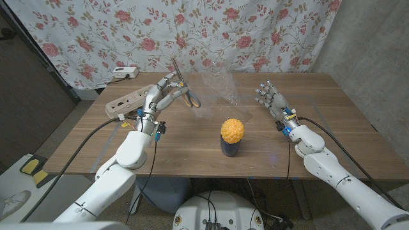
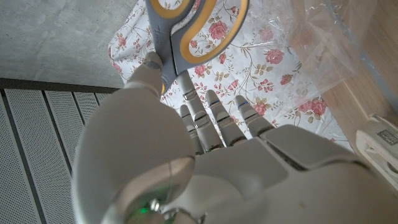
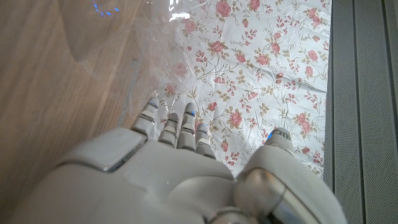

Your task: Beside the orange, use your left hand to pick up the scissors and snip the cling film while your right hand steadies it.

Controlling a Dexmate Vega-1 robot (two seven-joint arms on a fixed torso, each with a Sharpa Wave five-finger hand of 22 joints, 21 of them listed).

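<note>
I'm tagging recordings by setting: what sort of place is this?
Likely a makeshift indoor robot test setup: a wooden table, a floral cloth backdrop hung against bare concrete wall, and a power strip with cables.

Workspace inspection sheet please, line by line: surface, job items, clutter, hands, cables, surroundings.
Surface: wooden table, bare wood at the right.
Job's things: scissors lifted off the table; cling film standing crumpled behind the orange, which sits on a dark cup.
Clutter: power strip; white adapter by the far left edge.
Hands: left hand holds the scissors; right hand open, apart from the film.
Cables: black cables along both arms.
Surroundings: floral curtain.
</note>
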